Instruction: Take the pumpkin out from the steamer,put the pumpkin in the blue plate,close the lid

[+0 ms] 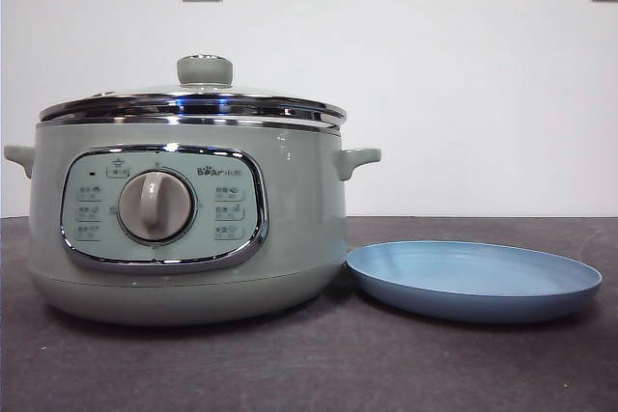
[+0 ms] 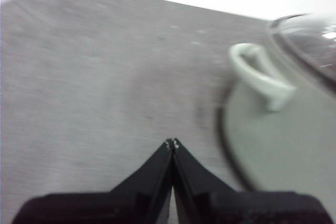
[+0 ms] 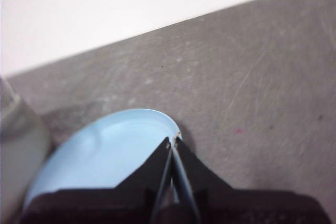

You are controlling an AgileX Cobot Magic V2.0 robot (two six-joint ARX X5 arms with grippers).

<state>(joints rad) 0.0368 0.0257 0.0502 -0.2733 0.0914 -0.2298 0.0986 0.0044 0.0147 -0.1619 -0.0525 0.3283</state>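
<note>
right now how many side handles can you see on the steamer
2. On the steamer, one handle sticks out on the front view's left side, the other on its right, toward the blue plate. None looks hidden.

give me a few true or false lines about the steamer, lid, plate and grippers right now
1. The lid sits closed on the steamer. True.
2. The blue plate holds the pumpkin. False: the plate is bare; no pumpkin is in view.
3. The plate lies on the side of the steamer away from its dial. False: it lies beside the steamer, on the right in the front view.
4. The left gripper is clamped on the steamer's side handle. False: it is shut on nothing, apart from the handle.
5. The right gripper is wide open above the lid. False: its fingers are shut, short of the plate.
</note>
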